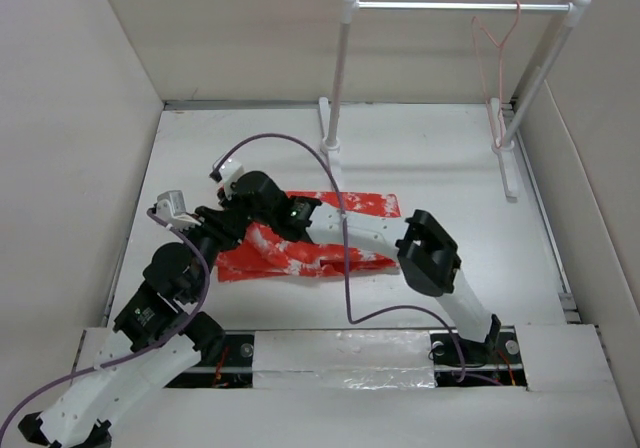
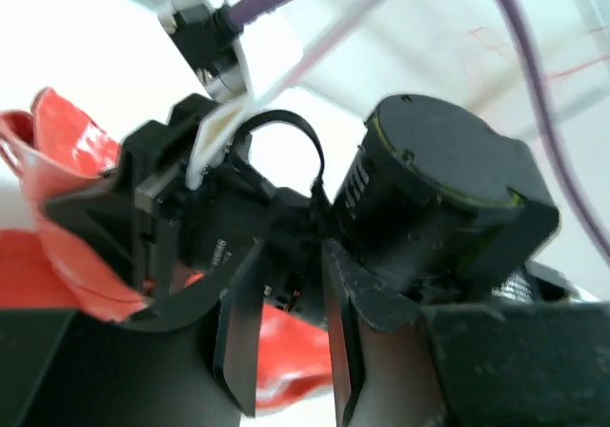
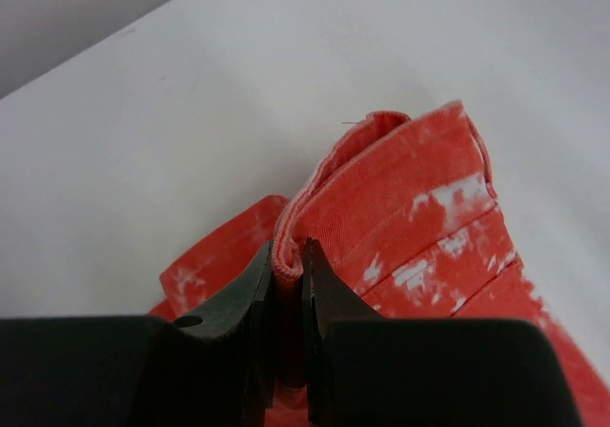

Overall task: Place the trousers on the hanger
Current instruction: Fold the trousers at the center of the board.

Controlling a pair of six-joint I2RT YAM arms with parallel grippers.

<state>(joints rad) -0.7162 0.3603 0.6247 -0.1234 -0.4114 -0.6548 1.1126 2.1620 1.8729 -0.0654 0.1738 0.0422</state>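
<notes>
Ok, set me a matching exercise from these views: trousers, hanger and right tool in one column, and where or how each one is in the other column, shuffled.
Column one:
1. trousers
2. hanger
3. right tool

Column two:
A. hangs from the white rail at the back
B. clamped on a folded edge of orange-red cloth
C. lies spread on the table under both arms

Pairs: 1-C, 2-A, 3-B

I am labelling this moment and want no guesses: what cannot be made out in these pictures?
1. Left hand: left wrist view, blurred, crowded by the right arm; grip on cloth unclear.
2. Trousers: top view, the right arm covers the middle.
3. Hanger: top view, too thin for detail.
</notes>
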